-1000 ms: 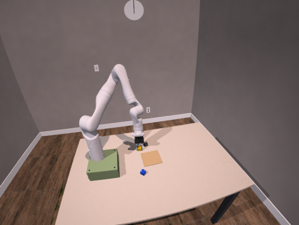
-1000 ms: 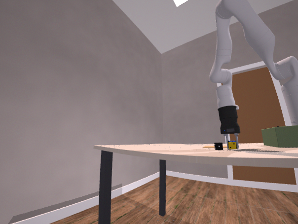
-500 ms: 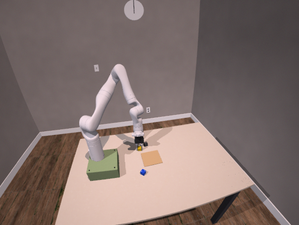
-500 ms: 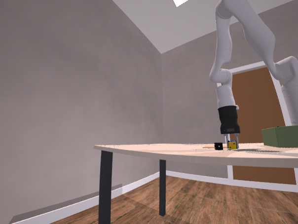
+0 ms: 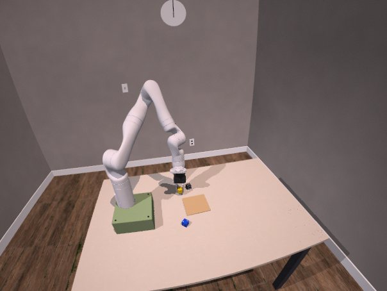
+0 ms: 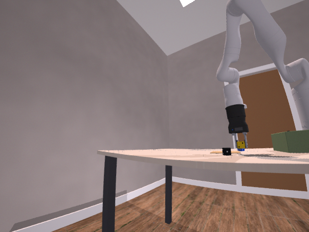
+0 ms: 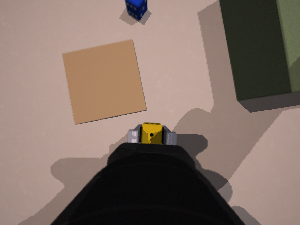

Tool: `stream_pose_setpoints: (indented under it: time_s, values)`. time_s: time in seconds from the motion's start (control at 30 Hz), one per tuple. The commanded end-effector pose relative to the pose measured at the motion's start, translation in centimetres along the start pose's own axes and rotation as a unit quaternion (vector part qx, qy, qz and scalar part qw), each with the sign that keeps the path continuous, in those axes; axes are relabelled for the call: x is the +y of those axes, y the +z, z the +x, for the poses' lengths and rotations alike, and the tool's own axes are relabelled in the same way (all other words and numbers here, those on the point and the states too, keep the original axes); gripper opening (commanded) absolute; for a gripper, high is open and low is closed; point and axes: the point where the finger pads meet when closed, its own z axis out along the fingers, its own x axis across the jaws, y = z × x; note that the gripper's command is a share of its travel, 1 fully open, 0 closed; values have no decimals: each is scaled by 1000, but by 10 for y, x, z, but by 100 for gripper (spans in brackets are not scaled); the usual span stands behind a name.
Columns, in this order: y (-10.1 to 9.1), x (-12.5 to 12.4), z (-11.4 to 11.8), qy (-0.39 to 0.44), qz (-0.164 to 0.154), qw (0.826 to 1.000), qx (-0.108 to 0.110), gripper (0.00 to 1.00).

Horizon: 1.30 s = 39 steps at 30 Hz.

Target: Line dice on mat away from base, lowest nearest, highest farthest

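Observation:
My gripper (image 5: 180,190) (image 6: 241,145) (image 7: 151,131) is shut on the yellow die (image 5: 180,191) (image 6: 241,144) (image 7: 151,130) and holds it a little above the table. One pip shows on its top in the wrist view. The black die (image 5: 188,186) (image 6: 226,151) stands on the table close beside the gripper, away from the base; the wrist view does not show it. The tan mat (image 5: 196,204) (image 6: 214,152) (image 7: 104,81) lies flat with no die on it. The blue die (image 5: 185,222) (image 6: 241,149) (image 7: 136,8) stands on the table on the mat's other side.
The robot's base stands on a green block (image 5: 134,218) (image 6: 291,141) (image 7: 260,49) on the table (image 5: 256,218) (image 6: 153,154). The block is on the base side of the mat and the dice. The table's edge is beyond the black die in the top view.

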Motion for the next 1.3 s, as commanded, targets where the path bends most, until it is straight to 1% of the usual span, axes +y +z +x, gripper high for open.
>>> stream_pose_setpoints:
  time_s: [0.0, 0.23, 0.3, 0.47, 0.6, 0.77, 1.13, 1.27]
  values:
    - [-14, 7, -2, -4, -8, 1000, -5, 57]
    - [-45, 7, -2, -4, -8, 1000, -5, 57]
    - [-45, 7, -2, -4, -8, 1000, -5, 57]
    - [-63, 7, -1, -4, -8, 1000, -5, 57]
    - [-72, 6, -1, -4, -8, 1000, -5, 57]
    - [-76, 6, -1, -4, -8, 1000, -5, 57]
    - [-76, 6, -1, -4, -8, 1000, -5, 57]
    - [-76, 0, -5, -10, -8, 1000, -5, 57]
